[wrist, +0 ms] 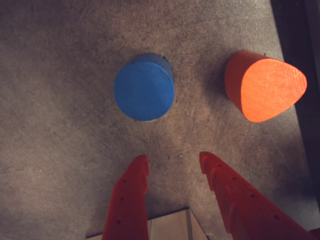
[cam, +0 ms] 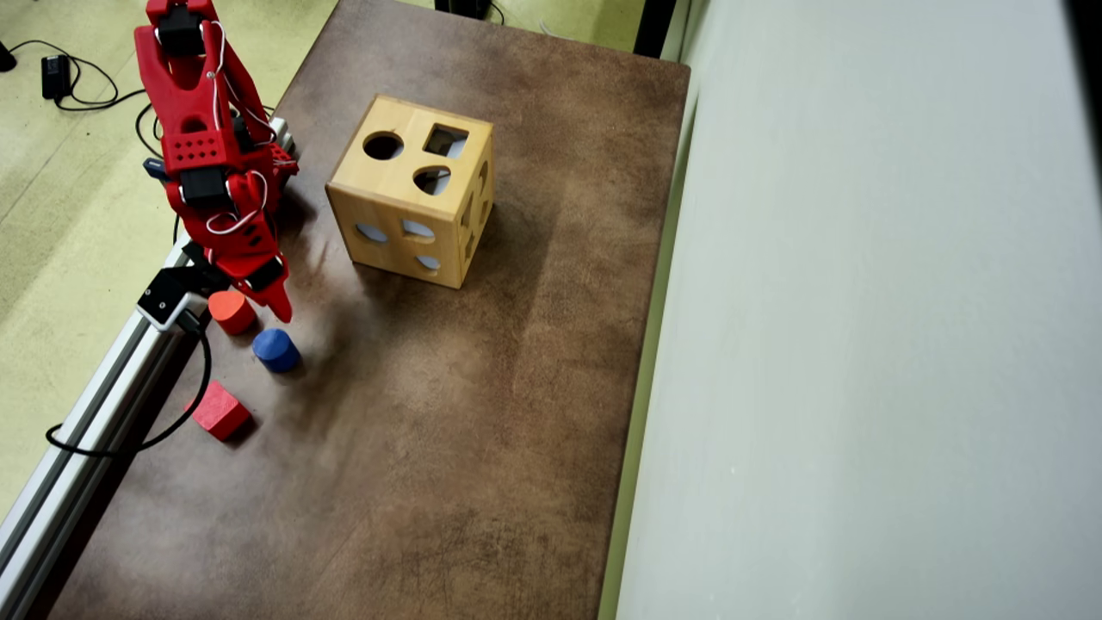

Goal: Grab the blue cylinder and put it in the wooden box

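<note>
Near the table's left edge in the overhead view stands the blue cylinder (cam: 275, 349), beside an orange block (cam: 232, 311); the gripper (wrist: 172, 165) hovers above it, parted and empty; approach step, I judge; next: descend, straddle, close; wooden box (cam: 411, 191) waits farther right.

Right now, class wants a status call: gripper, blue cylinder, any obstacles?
Gripper open, empty. Blue cylinder upright on table, just ahead of fingertips. Orange-red block close beside it. Wooden box stands apart.

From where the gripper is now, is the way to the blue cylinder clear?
Probably yes. The gripper is open, and the blue cylinder stands upright just ahead of its fingertips with bare table between. The orange block stands apart to the right in the wrist view.
</note>
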Robot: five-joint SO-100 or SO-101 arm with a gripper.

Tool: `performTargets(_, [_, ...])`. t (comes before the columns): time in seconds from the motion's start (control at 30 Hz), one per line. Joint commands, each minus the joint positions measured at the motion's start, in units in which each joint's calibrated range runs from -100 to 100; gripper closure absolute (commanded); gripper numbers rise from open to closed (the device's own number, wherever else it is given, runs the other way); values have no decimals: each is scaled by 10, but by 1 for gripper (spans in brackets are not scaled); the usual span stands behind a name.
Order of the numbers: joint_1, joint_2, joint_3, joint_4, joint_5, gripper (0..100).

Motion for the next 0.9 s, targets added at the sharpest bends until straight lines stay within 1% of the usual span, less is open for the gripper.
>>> performTargets(0.0, [-2,-14,-6,-6,2,79])
performTargets(0.13, [-2,-14,-3,-6,2,70])
performTargets(0.23, [4,-10,-2,-7,2,67])
performTargets(0.63, [8,-4,-10,-8,-3,66])
performTargets(0.73, [28,-2,-11,-9,-3,66])
performTargets(0.87, [37,44,-12,-48,-3,66])
